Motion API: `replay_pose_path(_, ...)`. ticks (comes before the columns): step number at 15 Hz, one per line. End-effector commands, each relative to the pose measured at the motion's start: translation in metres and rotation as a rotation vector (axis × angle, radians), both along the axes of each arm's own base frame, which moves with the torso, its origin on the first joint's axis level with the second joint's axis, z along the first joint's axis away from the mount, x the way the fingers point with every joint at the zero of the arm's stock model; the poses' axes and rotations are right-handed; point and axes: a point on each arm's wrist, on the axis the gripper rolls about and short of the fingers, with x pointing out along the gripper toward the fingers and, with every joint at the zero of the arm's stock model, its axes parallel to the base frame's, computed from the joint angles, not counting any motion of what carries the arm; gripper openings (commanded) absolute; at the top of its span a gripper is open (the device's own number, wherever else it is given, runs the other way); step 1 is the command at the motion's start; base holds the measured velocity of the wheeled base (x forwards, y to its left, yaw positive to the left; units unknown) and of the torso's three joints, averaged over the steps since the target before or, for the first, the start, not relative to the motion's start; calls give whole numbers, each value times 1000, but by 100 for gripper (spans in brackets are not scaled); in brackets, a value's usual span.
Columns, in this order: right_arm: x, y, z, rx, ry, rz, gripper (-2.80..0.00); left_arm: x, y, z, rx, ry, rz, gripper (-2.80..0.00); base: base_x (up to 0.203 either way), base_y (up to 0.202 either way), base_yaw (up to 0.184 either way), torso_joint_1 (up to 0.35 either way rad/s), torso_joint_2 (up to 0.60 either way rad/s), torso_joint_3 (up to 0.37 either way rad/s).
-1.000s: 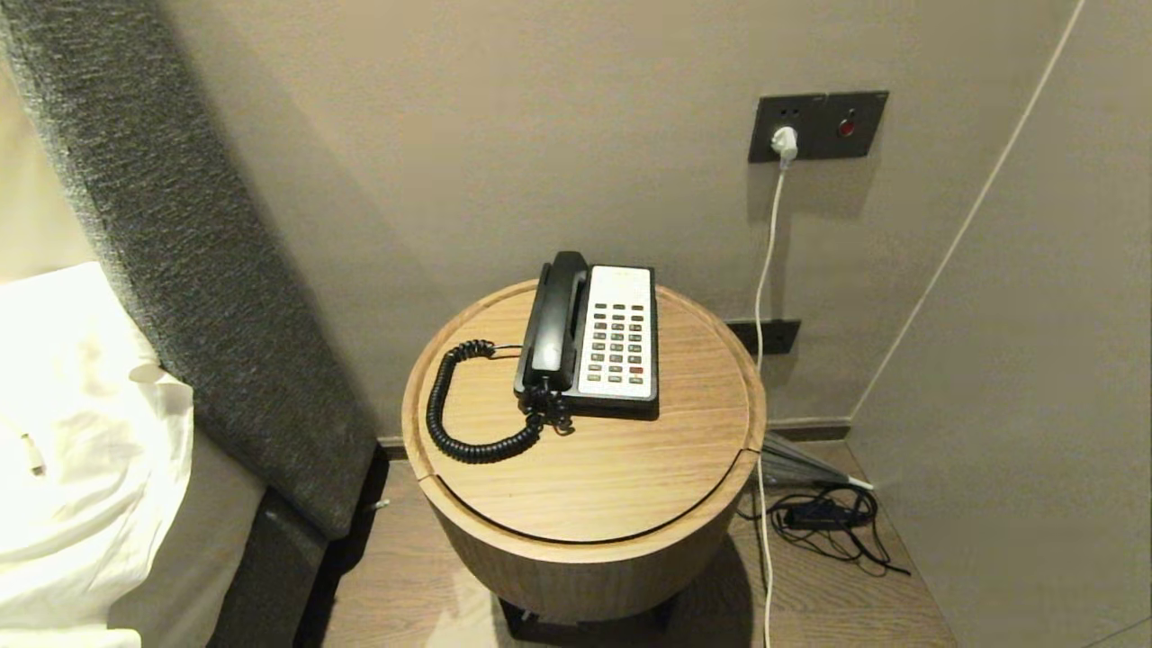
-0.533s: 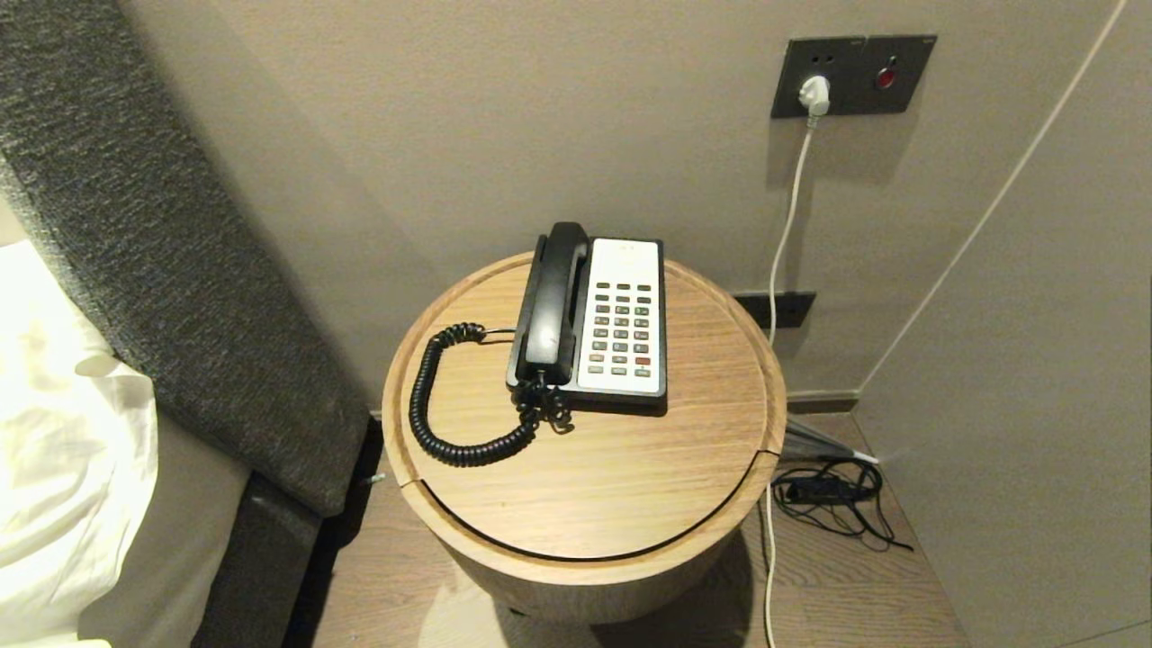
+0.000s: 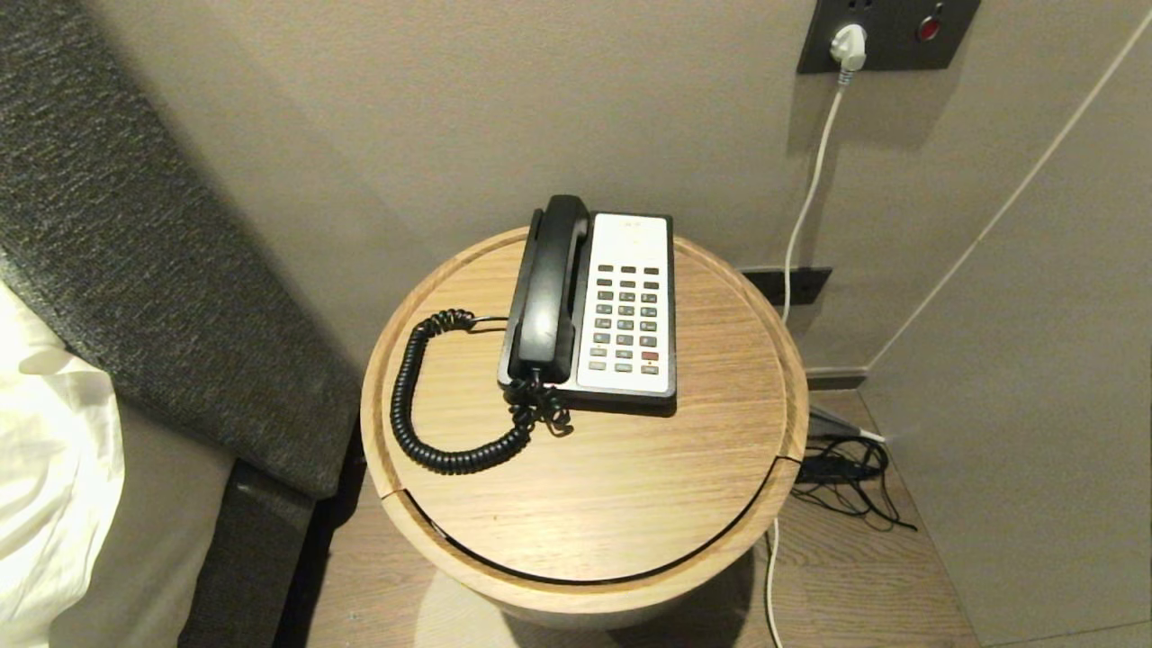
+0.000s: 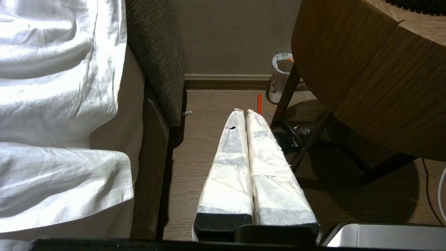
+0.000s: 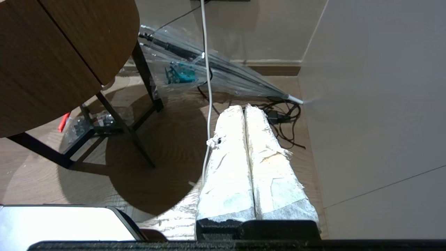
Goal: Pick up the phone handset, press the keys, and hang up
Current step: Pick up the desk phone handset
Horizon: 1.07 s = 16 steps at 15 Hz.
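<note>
The black phone handset (image 3: 546, 286) lies in its cradle on the left side of the black-and-white phone base (image 3: 630, 306), on a round wooden side table (image 3: 612, 486). Its coiled black cord (image 3: 423, 414) loops out to the left over the tabletop. The keys (image 3: 627, 317) sit in rows on the white face. Neither arm appears in the head view. My left gripper (image 4: 245, 111) hangs low beside the table, shut and empty, above the wooden floor. My right gripper (image 5: 244, 107) hangs low on the table's other side, also shut and empty.
A grey upholstered headboard (image 3: 135, 270) and white bedding (image 3: 45, 468) stand left of the table. A white cable (image 3: 810, 198) runs down from a wall socket (image 3: 886, 31) past the table's right side, left of the tangled black cords (image 3: 841, 472) on the floor. A folded umbrella in clear plastic lies by the wall right of the table, and a cup-like bin stands by the wall behind its left side.
The head camera has tilted down and nearer: the table and phone sit larger, and the wall socket has slid to the top edge. The phone itself has not moved.
</note>
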Motion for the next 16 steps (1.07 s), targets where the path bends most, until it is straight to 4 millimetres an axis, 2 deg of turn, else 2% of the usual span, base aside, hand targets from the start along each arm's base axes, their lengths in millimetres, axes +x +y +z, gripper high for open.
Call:
replay_pose_path(1, 0, 0, 0, -1, 1, 1, -280, 0, 0, 0, 2, 3, -1, -280, 0, 0, 0, 2, 2, -27)
replay_pose_path(4, 0, 0, 0, -1, 1, 0, -280, 0, 0, 0, 12, -1, 1, -280, 0, 0, 0, 0, 0, 0)
replay_pose_path(5, 0, 0, 0, -1, -1, 0, -280, -2, 0, 7, 26, -28, -6, -280, 0, 0, 0, 0, 0, 0)
replay_pose_path(6, 0, 0, 0, -1, -1, 2, -280, -7, -1, 24, 37, -73, -25, -280, 0, 0, 0, 0, 0, 0)
replay_pose_path(7, 0, 0, 0, -1, 0, 1, -280, -14, -1, 48, 46, -107, -53, -280, 0, 0, 0, 0, 0, 0)
replay_pose_path(8, 0, 0, 0, -1, -1, 2, -280, -22, -2, 83, 56, -134, -91, -280, 0, 0, 0, 0, 0, 0)
replay_pose_path(10, 0, 0, 0, -1, -1, 2, -280, -31, -5, 172, 75, -163, -191, -280, 0, 0, 0, 0, 0, 0)
replay_pose_path(11, 0, 0, 0, -1, 1, 0, -280, -16, -6, 210, 77, -113, -247, -280, 0, 0, 0, 0, 0, 0)
replay_pose_path(12, 0, 0, 0, -1, 1, 1, -280, 11, -7, 241, 75, -45, -297, -280, 0, 0, 0, 0, 0, 0)
replay_pose_path(14, 0, 0, 0, -1, 0, 1, -280, 73, -8, 291, 79, 51, -371, -280, 0, 0, 0, 0, 0, 0)
replay_pose_path(16, 0, 0, 0, -1, 1, 1, -280, 134, -12, 334, 93, 70, -442, -280, 0, 0, 0, 0, 0, 0)
